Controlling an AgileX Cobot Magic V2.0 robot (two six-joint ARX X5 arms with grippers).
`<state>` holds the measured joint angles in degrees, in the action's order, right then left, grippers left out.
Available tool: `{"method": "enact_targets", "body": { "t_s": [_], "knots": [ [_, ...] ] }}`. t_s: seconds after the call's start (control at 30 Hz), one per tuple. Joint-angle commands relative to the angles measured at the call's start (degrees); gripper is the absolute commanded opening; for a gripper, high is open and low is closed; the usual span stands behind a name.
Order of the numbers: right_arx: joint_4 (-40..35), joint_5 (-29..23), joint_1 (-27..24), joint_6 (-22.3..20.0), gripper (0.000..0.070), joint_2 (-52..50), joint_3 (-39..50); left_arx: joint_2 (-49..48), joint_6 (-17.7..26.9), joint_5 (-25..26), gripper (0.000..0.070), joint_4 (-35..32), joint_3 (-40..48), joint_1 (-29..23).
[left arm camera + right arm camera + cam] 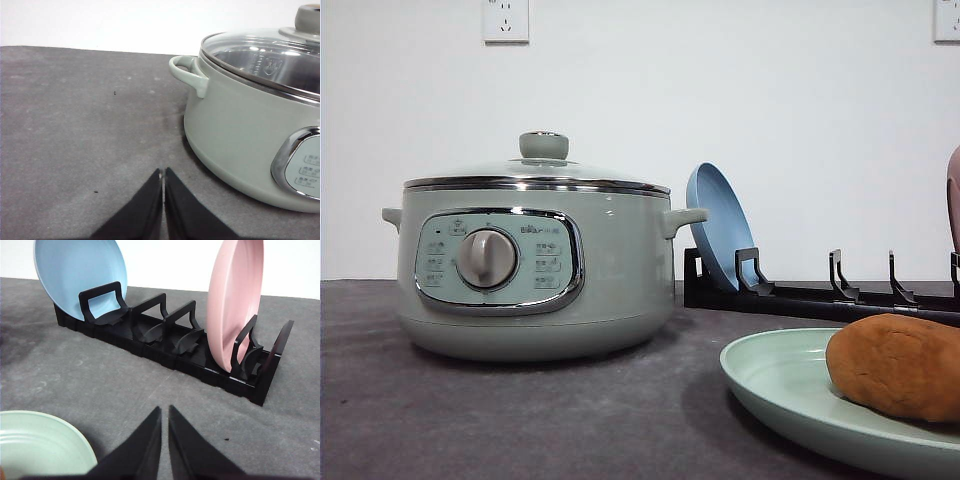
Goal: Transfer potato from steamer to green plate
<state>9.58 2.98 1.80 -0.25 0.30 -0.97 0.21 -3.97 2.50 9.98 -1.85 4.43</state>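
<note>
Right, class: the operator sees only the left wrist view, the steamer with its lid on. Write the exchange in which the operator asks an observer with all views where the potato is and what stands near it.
Operator: I can't find the potato. Where is it?
Observer: The potato lies on the green plate, to the right of the steamer in the front view.
Operator: What's beyond that plate?
Observer: A black rack, with a blue plate and a pink plate standing on edge in it.
</note>
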Motion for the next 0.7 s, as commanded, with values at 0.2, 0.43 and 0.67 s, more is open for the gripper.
{"method": "enact_targets", "body": {
  "t_s": [0.2, 0.43, 0.67],
  "knots": [
    [-0.7, 0.0, -0.1, -0.2, 0.0013, -0.1, 0.3, 0.0, 0.5, 0.1, 0.0, -1.0, 1.2, 0.1],
    [-0.7, 0.0, -0.1, -0.2, 0.0013, -0.1, 0.3, 0.0, 0.5, 0.1, 0.0, -1.0, 1.2, 0.1],
    [-0.7, 0.0, -0.1, -0.2, 0.0013, -0.1, 0.3, 0.0, 0.5, 0.1, 0.0, -1.0, 1.2, 0.1]
  ]
}}
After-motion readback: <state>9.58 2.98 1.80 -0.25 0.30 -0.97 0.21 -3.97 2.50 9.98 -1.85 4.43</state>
